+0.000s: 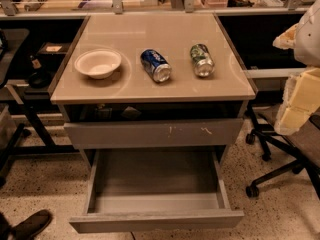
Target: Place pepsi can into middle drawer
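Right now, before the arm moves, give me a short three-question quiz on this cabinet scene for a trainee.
1. True or false: the pepsi can stands upright on the cabinet top.
2. Which lies nearest the white bowl? A) the green-and-silver can B) the pepsi can C) the gripper, at the right edge of view beside the cabinet
3. Fill in: the middle drawer is pulled ___.
Key: 1 false, it lies on its side; 2 B; 3 open.
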`<move>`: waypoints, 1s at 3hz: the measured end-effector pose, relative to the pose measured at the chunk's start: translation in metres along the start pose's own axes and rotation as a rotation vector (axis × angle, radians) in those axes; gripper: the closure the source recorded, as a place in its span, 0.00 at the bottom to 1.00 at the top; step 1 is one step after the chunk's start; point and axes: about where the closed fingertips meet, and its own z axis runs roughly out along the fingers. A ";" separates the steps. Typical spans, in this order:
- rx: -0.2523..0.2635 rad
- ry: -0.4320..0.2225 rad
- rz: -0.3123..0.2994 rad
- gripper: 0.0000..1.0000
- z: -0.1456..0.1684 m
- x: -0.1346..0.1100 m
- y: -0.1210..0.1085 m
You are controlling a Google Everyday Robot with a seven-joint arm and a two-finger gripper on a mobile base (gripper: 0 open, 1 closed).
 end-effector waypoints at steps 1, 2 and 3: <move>0.000 0.000 0.000 0.00 0.000 0.000 0.000; -0.002 -0.008 0.049 0.00 0.001 -0.020 -0.007; -0.007 -0.016 0.091 0.00 0.002 -0.067 -0.019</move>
